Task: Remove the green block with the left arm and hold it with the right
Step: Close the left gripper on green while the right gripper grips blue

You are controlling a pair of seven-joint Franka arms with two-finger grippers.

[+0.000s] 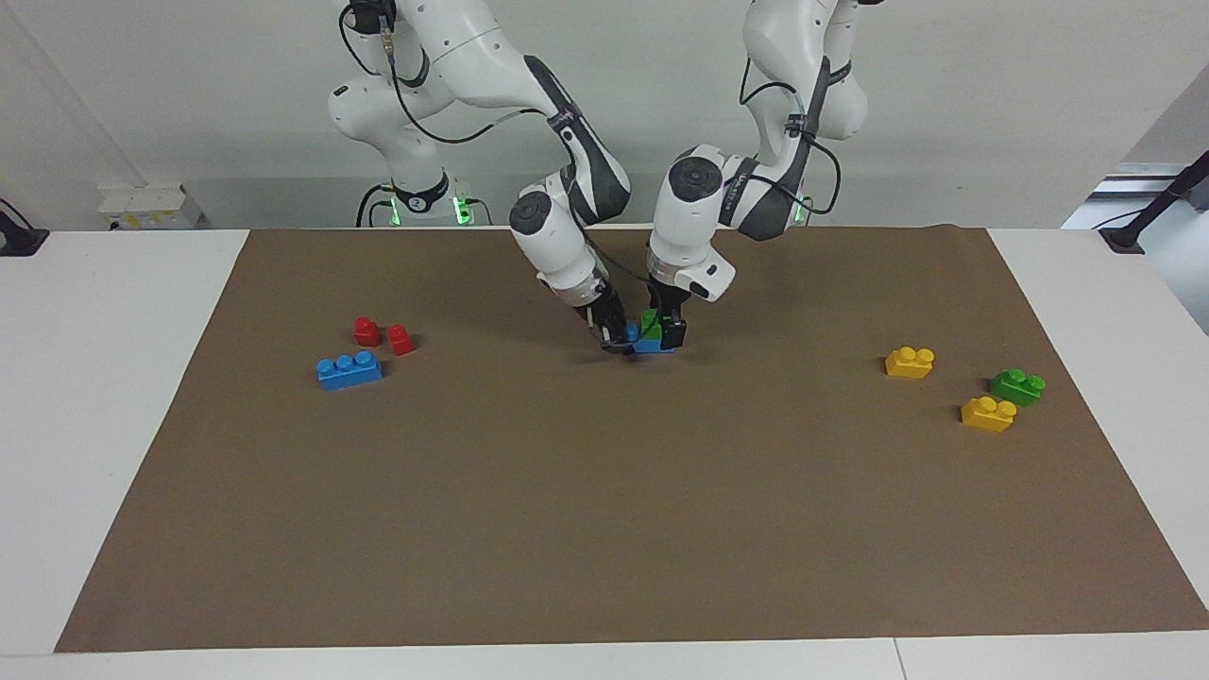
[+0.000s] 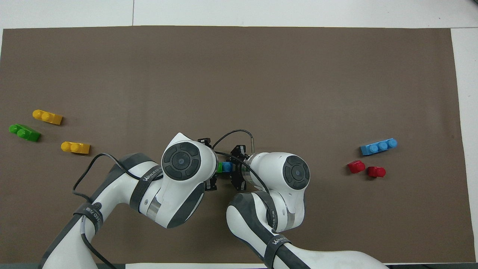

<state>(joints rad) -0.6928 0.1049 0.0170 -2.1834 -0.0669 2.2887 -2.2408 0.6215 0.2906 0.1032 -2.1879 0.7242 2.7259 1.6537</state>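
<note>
Brown matting (image 1: 604, 529) covers most of the white table (image 1: 104, 397), and the stacked bricks at its middle serve as the landmark for everything here. Toward the right arm's end of the table from that stack lie a loose blue block (image 1: 349, 369) with three studs and, just beside it and nearer the robots, two small red blocks (image 1: 366, 331) (image 1: 400, 339). At the stack itself, the right gripper (image 1: 616, 340) comes down at a slant onto the blue base block (image 1: 645, 344); its fingers appear to be closed on that block's end, though the arm's wrist hides much of the contact from above. The green block (image 1: 651, 324) sits on top of this blue base block, still attached. The left gripper (image 1: 667, 329) stands nearly upright over it with its fingers wide open, not yet clamping the green block's sides. In the overhead view only a sliver of the green block (image 2: 220, 167) and the blue base block (image 2: 226, 166) shows between the two wrists. The straps on both arms carry white lettering that looks like "WANJEED", too small to read with certainty. Toward the left arm's end of the table from the stack lie two yellow blocks (image 1: 910, 362) (image 1: 988, 413) and a second green brick (image 1: 1017, 386) farther out, well apart from the grippers.
</note>
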